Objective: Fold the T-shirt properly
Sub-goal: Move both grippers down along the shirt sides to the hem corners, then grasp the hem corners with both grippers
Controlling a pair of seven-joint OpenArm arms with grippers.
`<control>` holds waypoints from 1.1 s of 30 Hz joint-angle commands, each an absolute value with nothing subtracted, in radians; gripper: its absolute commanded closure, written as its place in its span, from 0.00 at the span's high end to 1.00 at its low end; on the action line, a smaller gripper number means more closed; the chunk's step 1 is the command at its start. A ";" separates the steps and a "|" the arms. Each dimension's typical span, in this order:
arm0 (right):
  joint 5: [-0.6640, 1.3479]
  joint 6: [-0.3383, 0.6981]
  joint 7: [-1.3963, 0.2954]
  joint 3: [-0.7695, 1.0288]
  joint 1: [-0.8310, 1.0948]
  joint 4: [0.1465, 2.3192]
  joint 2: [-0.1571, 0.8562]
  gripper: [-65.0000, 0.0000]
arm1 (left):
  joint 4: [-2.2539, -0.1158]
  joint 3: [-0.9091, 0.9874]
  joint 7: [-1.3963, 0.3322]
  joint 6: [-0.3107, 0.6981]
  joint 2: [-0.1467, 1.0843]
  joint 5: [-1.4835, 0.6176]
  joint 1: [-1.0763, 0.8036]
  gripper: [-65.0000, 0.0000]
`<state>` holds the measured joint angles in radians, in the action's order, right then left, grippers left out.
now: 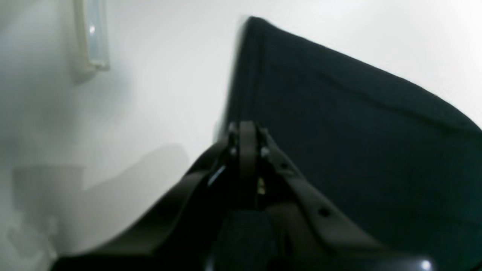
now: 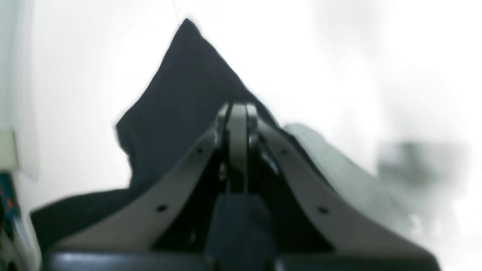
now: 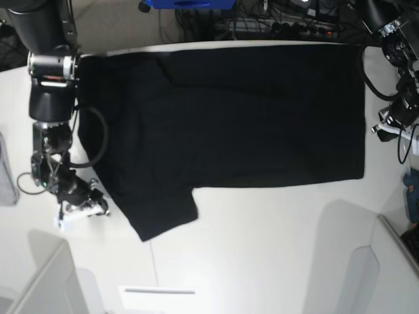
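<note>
The large black short-sleeved cloth T-shirt (image 3: 229, 124) lies spread plain side up on the white worktop (image 3: 262, 248), one short sleeve (image 3: 163, 212) angled out toward the near edge and its straight hem running along the far right in the base view. The far side with its sleeve looks already folded in, so the step in hand seems to be the grasp for the near side: each arm taking an edge before a side is carried over. The right gripper (image 2: 238, 113), seen on the left of the base view beside the sleeve end of the garment, has its fingers (image 2: 238, 128) pressed together; in its wrist view the dark peak beyond the tips is the sleeve's corner lying flat on the table, and the gripper is above the table, holding no cloth. The left gripper (image 1: 246, 130) also has its fingers (image 1: 246, 150) pressed together, poised just at the shirt's straight edge, with no cloth clearly caught. The next move calls for both grips to be made on the fabric, then a level lift and a matched sweep across the body so the layer lands flat without dragging the rest.
</note>
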<state>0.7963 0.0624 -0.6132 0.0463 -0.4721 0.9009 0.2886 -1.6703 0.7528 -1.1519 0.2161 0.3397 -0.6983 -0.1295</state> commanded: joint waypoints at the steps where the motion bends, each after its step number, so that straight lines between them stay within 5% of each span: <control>1: 0.806 0.071 -0.578 0.025 -0.535 0.877 0.300 0.04 | -1.679 0.739 -1.133 0.223 0.377 -0.716 -0.116 0.00; 15: 0.806 0.208 -0.390 -0.200 -0.791 0.409 0.266 0.61 | -1.672 0.710 -1.133 0.223 0.394 -0.716 -0.124 0.00; 33: 0.808 0.213 -0.318 -0.450 -0.757 0.394 0.265 0.60 | -1.672 0.710 -1.133 0.223 0.394 -0.716 -0.125 0.00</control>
<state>0.8036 0.2073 -0.3145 -0.4519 -0.7307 0.3836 0.2569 -1.6573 0.7048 -1.1488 0.2173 0.3717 -0.7044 -0.1337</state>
